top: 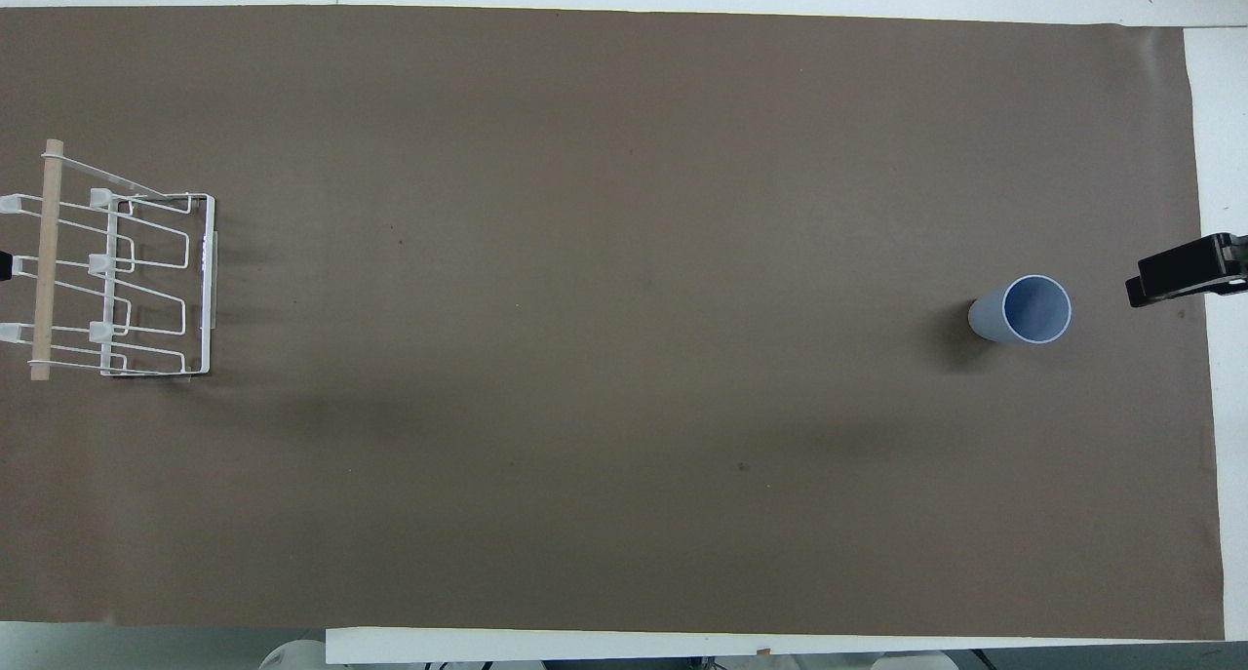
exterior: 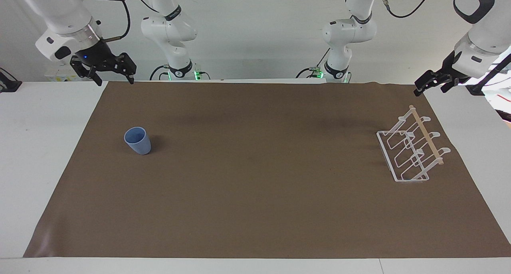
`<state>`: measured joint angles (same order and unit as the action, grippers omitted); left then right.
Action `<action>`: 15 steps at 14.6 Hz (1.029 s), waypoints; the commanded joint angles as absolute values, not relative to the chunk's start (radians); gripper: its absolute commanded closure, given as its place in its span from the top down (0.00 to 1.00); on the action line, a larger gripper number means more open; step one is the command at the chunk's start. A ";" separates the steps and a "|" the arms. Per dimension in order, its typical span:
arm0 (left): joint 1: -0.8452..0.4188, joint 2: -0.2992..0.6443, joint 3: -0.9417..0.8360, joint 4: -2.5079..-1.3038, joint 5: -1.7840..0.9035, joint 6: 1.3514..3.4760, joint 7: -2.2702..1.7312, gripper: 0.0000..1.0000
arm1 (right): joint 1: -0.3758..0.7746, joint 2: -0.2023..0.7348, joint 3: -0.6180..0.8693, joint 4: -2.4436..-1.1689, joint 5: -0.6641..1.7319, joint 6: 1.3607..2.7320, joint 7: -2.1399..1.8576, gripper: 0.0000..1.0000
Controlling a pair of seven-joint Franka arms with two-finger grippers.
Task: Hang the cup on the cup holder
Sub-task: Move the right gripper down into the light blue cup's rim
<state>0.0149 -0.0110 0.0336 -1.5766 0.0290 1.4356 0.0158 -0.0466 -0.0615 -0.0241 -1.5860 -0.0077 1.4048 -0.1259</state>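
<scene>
Cup (exterior: 137, 140) upright on brown mat (exterior: 255, 210) | white table (exterior: 40, 146) | left end effector (exterior: 431, 85), right end effector (exterior: 113, 76) spread, empty

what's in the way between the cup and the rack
Nothing visible. Only bare brown mat lies between the upright cup and the cup holder. The open right gripper hangs above the mat's edge with nothing between it and the cup.

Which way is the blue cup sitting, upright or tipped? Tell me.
Upright: the cup stands on its base on the brown mat, open mouth up, and looks empty inside.
</scene>
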 commanded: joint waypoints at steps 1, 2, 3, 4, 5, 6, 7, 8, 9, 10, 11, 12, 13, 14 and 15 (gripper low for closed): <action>0.006 -0.035 0.038 -1.601 0.044 1.428 0.012 1.00 | -0.058 -0.067 -0.020 -1.597 -0.006 1.414 -0.117 1.00; 0.003 -0.032 0.034 -1.597 0.032 1.443 0.017 1.00 | -0.058 -0.069 -0.020 -1.597 -0.006 1.411 -0.117 1.00; 0.000 -0.028 0.031 -1.595 0.034 1.472 0.017 1.00 | -0.057 -0.071 -0.020 -1.597 -0.006 1.408 -0.117 1.00; -0.008 -0.031 0.023 -1.588 0.035 1.471 0.023 1.00 | -0.057 -0.074 -0.020 -1.604 -0.006 1.407 -0.117 1.00; -0.015 -0.040 0.020 -1.594 0.034 1.476 0.047 1.00 | -0.057 -0.075 -0.020 -1.608 -0.006 1.407 -0.115 1.00; -0.017 -0.038 0.015 -1.592 0.034 1.488 0.107 1.00 | -0.057 -0.075 -0.021 -1.609 -0.006 1.407 -0.118 1.00; -0.037 -0.037 0.012 -1.589 0.032 1.493 0.138 1.00 | -0.058 -0.077 -0.021 -1.611 -0.006 1.407 -0.123 1.00; -0.079 -0.037 0.006 -1.592 0.035 1.503 0.140 1.00 | -0.060 -0.078 -0.025 -1.621 -0.006 1.416 -0.142 1.00; -0.092 -0.040 0.006 -1.598 0.035 1.506 0.141 1.00 | -0.077 -0.101 -0.029 -1.679 -0.006 1.460 -0.164 1.00; -0.092 -0.040 0.005 -1.597 0.035 1.499 0.140 1.00 | -0.112 -0.145 -0.029 -1.795 -0.006 1.582 -0.184 1.00; -0.091 -0.040 0.006 -1.597 0.035 1.497 0.141 1.00 | -0.126 -0.169 -0.029 -1.886 -0.005 1.676 -0.228 1.00; -0.087 -0.040 0.006 -1.597 0.035 1.500 0.141 1.00 | -0.146 -0.172 -0.029 -1.946 -0.005 1.740 -0.277 1.00; -0.086 -0.040 0.009 -1.597 0.035 1.499 0.141 1.00 | -0.165 -0.164 -0.031 -1.986 -0.003 1.791 -0.313 1.00; -0.086 -0.040 0.012 -1.597 0.035 1.497 0.141 1.00 | -0.170 -0.147 -0.031 -2.026 0.000 1.854 -0.325 1.00; -0.086 -0.040 0.012 -1.597 0.035 1.497 0.141 1.00 | -0.170 -0.124 -0.031 -2.058 0.000 1.912 -0.327 1.00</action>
